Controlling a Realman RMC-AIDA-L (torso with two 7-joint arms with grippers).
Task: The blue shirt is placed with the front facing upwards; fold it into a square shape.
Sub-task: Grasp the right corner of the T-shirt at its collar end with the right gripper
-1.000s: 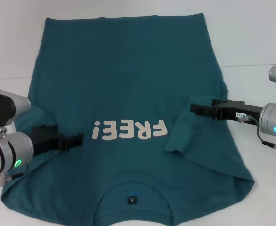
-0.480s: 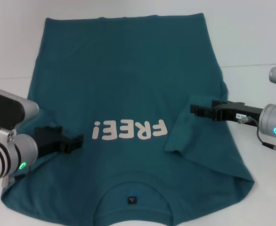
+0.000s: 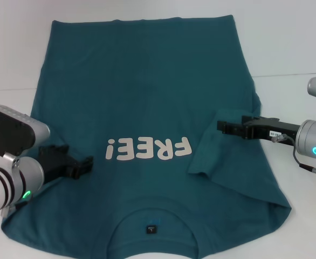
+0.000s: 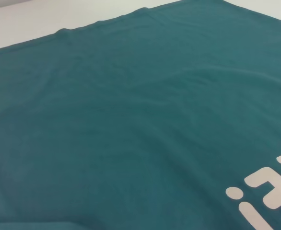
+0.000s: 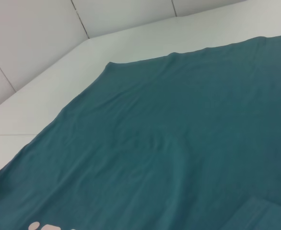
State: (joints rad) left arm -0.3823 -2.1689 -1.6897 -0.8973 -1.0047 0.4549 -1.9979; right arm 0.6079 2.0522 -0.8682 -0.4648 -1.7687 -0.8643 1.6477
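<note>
Blue shirt (image 3: pixel 147 108) lies spread on the white table (image 3: pixel 287 43), front up, "FREE!" print (image 3: pixel 149 149) facing up, collar and black neck label (image 3: pixel 151 230) at the near edge, hem at the far edge.

Right sleeve (image 3: pixel 212 154) is already folded inward onto the chest, its edge just beside the print. Right end effector (image 3: pixel 222 126) sits low over that folded sleeve near the shirt's right side; its fingers are open, with no cloth held in them.

Left end effector (image 3: pixel 85 164) is down on the shirt at the left sleeve area, just beside the print's exclamation mark. Its fingers are open too. Left sleeve looks bunched under the arm, fold there not clearly finished.

Wrist views only show flat teal fabric, part of the print, table beyond.

Progress: early. One sleeve fold done on the right, left side not yet gripped. Still left, by my read: finish left sleeve, bring the sides in, then fold hem toward collar to get a square.
</note>
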